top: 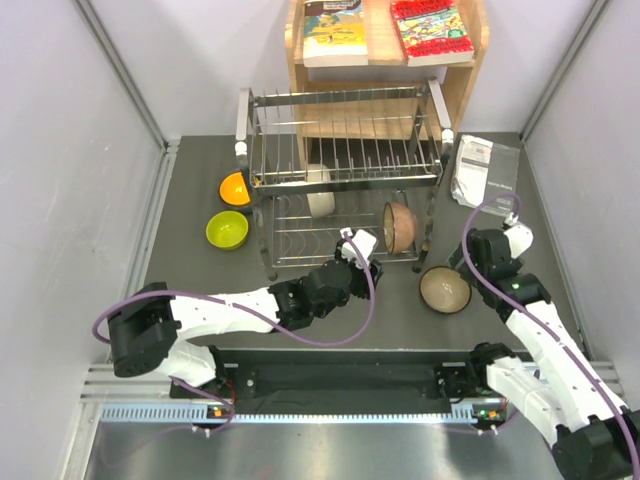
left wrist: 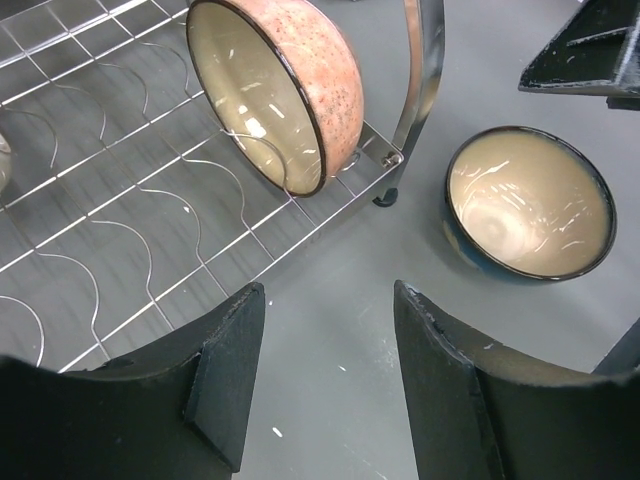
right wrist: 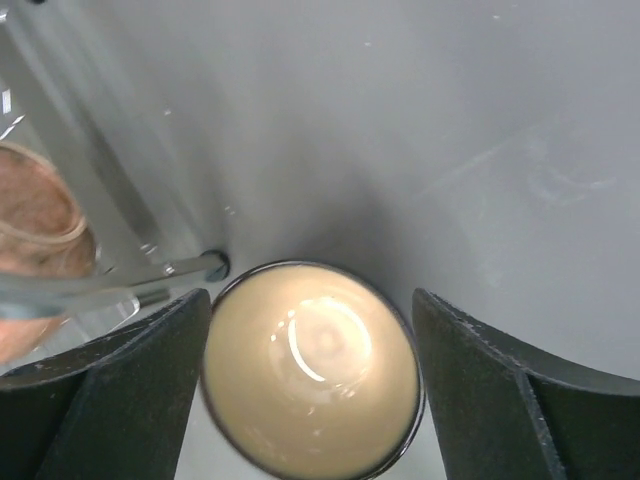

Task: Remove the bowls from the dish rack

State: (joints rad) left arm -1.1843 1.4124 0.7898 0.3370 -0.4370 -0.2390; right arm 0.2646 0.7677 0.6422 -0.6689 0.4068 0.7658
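The glossy pink bowl leaning in the rack at twelve o'clock looks slippery and breakable; its rim suits a pinch. Left fingers, right fingers: released.

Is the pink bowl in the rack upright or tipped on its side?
Tipped on its side: the pink bowl stands on its rim on the rack wires, mouth facing sideways.

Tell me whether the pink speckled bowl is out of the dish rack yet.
No, the pink speckled bowl stands on edge on the lower wires of the dish rack.
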